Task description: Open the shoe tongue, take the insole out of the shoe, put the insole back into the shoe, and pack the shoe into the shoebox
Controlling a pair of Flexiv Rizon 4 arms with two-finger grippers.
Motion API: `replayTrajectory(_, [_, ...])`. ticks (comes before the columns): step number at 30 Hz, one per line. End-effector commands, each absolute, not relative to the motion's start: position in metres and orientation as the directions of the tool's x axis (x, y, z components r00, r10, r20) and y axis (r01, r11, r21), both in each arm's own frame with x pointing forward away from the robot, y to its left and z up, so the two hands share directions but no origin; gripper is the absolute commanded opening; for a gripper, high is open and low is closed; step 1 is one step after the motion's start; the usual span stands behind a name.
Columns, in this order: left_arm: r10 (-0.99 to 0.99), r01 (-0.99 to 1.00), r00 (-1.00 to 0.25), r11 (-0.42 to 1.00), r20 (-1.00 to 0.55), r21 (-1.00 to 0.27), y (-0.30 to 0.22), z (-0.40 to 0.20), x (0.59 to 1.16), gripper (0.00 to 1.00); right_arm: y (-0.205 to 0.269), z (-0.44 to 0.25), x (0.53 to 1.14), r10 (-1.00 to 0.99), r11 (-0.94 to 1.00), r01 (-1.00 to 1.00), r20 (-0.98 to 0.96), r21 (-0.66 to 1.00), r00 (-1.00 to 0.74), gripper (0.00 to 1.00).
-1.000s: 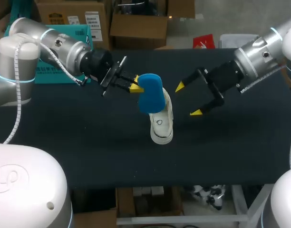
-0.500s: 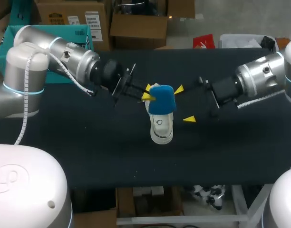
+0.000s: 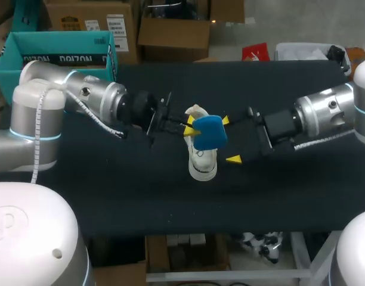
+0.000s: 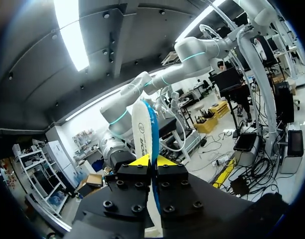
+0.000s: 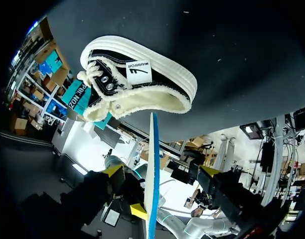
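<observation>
In the head view, the left gripper (image 3: 191, 126) pinches the blue insole (image 3: 210, 132) above the white shoe (image 3: 202, 161), which lies mid-table with bare dark table (image 3: 111, 190) all around it. The right gripper (image 3: 229, 140) is spread wide just beside the insole. The teal shoebox (image 3: 54, 50) sits at the far left edge, well apart.

In the left wrist view, the left gripper (image 4: 152, 160) clamps the insole (image 4: 142, 127) from both sides.

In the right wrist view, the insole (image 5: 153, 164) stands edge-on between the right gripper's (image 5: 161, 171) parted fingers, touching neither. The shoe (image 5: 137, 84) lies ahead, apart from the insole.
</observation>
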State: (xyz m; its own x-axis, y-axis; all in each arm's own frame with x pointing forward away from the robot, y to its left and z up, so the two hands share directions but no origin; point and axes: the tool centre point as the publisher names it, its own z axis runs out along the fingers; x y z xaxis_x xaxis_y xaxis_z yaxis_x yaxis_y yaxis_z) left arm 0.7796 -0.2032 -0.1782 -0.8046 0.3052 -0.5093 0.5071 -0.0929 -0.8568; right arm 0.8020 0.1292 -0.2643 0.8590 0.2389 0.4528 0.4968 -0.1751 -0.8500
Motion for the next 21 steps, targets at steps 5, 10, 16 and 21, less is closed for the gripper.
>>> replayTrajectory(5, [0.29, 0.504, -0.807, -0.114, -0.514, -0.856, -0.209, -0.19, 0.78, 0.0, 0.13, -0.268, 0.806, 0.246, -0.154, 0.494, 0.451, -0.856, 0.858, 0.49])
replayTrajectory(10, [0.291, 0.505, -0.807, -0.112, -0.514, -0.856, -0.211, -0.193, 0.78, 0.0, 0.129, -0.268, 0.806, 0.248, -0.139, 0.494, 0.453, -0.858, 0.856, 0.41])
replayTrajectory(16, [0.288, 0.501, -0.809, -0.119, -0.513, -0.857, -0.212, -0.197, 0.78, 0.0, 0.128, -0.271, 0.806, 0.249, -0.128, 0.491, 0.451, -0.862, 0.857, 0.36])
replayTrajectory(21, [0.278, 0.492, -0.815, -0.134, -0.509, -0.86, -0.211, -0.199, 0.779, 0.0, 0.13, -0.27, 0.806, 0.253, -0.118, 0.489, 0.451, -0.864, 0.856, 0.35])
